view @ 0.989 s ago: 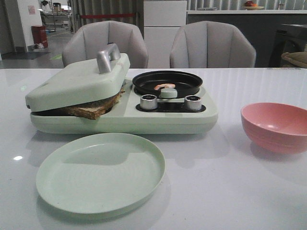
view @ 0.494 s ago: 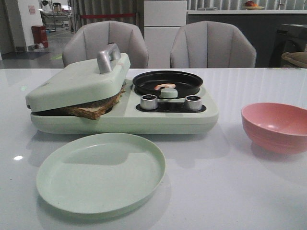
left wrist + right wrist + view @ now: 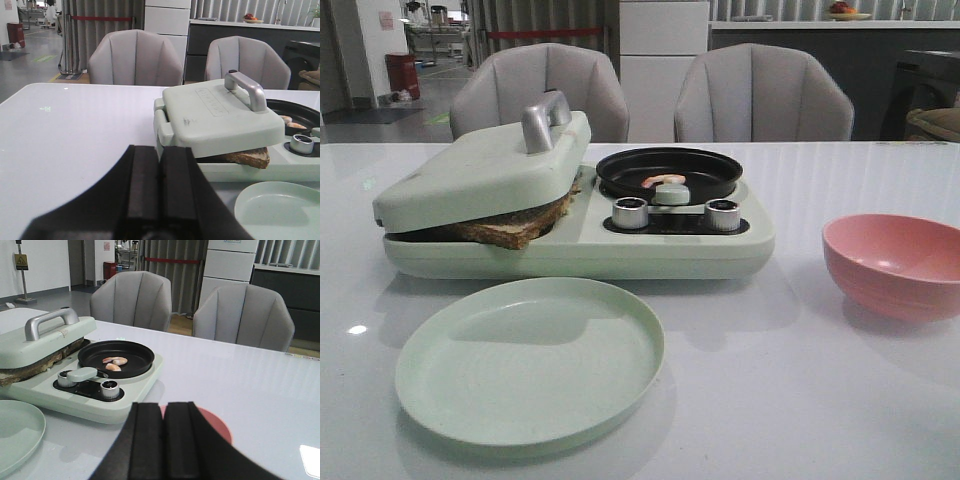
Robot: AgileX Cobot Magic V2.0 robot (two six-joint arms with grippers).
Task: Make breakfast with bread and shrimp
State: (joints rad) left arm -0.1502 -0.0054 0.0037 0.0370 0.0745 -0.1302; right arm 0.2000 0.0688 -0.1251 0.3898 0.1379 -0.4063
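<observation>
The bread point(image 3: 515, 230) lies in the pale green breakfast maker point(image 3: 620, 250) under its half-lowered lid point(image 3: 485, 170); only a brown crusted edge sticks out, also in the left wrist view point(image 3: 247, 157). Shrimp point(image 3: 663, 181) lie in the black pan point(image 3: 670, 170); the right wrist view shows two pieces point(image 3: 115, 363). My left gripper point(image 3: 160, 155) is shut and empty, to the left of the maker. My right gripper point(image 3: 163, 412) is shut and empty, above the pink bowl point(image 3: 220, 427). Neither gripper shows in the front view.
A pale green plate point(image 3: 530, 358) lies in front of the maker. The pink bowl point(image 3: 895, 263) stands at the right. Two silver knobs point(image 3: 675, 213) sit on the maker's front. Two grey chairs point(image 3: 650, 95) stand behind the table.
</observation>
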